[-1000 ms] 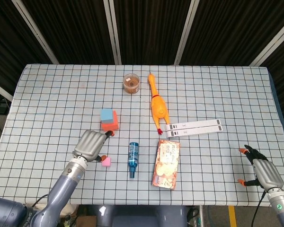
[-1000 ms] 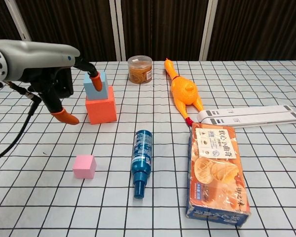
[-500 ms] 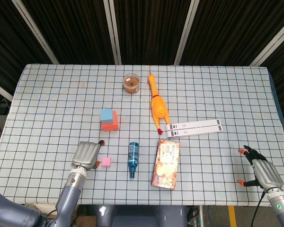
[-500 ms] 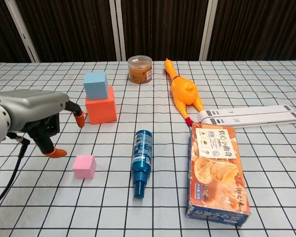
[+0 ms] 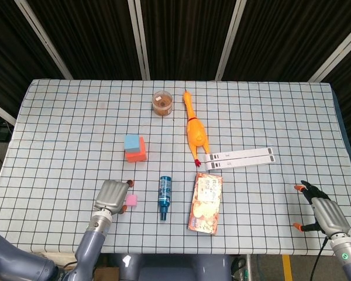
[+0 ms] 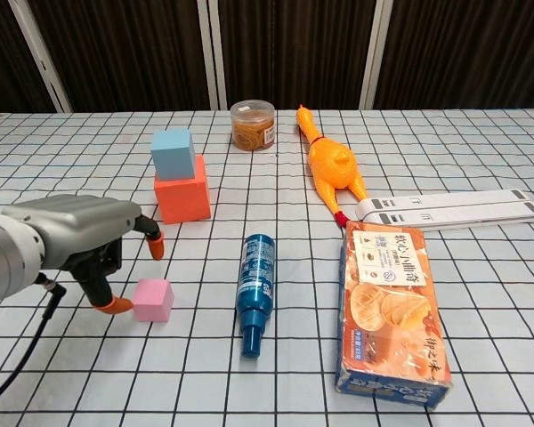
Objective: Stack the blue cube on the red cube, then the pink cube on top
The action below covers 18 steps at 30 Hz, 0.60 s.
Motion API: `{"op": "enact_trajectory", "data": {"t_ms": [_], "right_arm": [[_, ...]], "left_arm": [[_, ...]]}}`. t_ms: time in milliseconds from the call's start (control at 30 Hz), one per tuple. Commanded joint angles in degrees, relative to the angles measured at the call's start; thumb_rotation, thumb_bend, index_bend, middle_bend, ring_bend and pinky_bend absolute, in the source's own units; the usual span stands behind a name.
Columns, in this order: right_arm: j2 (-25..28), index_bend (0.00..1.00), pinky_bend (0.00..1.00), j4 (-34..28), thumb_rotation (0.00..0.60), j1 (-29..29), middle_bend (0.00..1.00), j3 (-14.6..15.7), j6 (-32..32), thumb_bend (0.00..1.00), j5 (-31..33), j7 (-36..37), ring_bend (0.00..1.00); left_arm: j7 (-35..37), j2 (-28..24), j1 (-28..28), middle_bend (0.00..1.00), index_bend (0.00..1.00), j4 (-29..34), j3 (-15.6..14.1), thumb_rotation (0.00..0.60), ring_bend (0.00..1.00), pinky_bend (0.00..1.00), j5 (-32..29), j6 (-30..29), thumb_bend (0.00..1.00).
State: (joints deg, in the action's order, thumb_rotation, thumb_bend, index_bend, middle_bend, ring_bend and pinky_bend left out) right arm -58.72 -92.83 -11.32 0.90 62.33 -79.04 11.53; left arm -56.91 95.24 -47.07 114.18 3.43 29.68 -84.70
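Pink cube sits on the checked tablecloth near the front edge, left of the blue spray bottle. I have my left hand right beside it, fingers spread apart and holding nothing, one orange fingertip just at its left side. The blue cube sits on the red cube. My right hand is well apart at the table's right front corner, fingers apart, empty.

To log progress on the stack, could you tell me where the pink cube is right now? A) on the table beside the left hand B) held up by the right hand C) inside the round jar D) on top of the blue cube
A: the pink cube sits on the table next to the left hand, while the blue cube already rests on the red cube.
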Motion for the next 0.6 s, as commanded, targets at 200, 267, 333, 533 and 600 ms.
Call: {"op": "enact_trajectory", "data": {"t_ms": [200,267,333,533,600], "right_arm": [[0.04,0.16,0.13,0.14,0.600,0.11,0.04,-0.06,0.17,0.04,0.11,0.11,0.07],[0.03,0.16,0.13,0.11,0.600,0.03,0.04,-0.03,-0.01,0.04,0.06,0.23,0.07],[0.01,0.16,0.13,0.14,0.600,0.01,0.04,-0.02,0.00,0.04,0.03,0.08,0.07],[0.11,0.16,0.13,0.07,0.600,0.09,0.04,-0.05,0.12,0.04,0.05,0.32,0.07],[0.12,0.16,0.13,0.08,0.600,0.06,0.04,-0.03,0.01,0.04,0.05,0.43,0.07]], "left_arm": [[-0.70,1.27,0.24,0.97,0.31,-2.00,0.06,0.600,0.82,0.85,-0.37,1.35,0.30],[-0.76,1.53,0.42,0.97,0.31,-2.12,-0.01,0.600,0.82,0.85,-0.25,1.34,0.31],[-1.05,1.73,0.57,0.97,0.31,-2.22,-0.28,0.600,0.82,0.85,-0.14,1.33,0.31],[-1.45,2.11,1.00,0.97,0.33,-2.41,-0.53,0.600,0.83,0.85,0.99,0.84,0.31],[-1.64,2.21,1.18,0.97,0.34,-2.38,-0.52,0.600,0.83,0.85,1.09,0.63,0.31]]}}
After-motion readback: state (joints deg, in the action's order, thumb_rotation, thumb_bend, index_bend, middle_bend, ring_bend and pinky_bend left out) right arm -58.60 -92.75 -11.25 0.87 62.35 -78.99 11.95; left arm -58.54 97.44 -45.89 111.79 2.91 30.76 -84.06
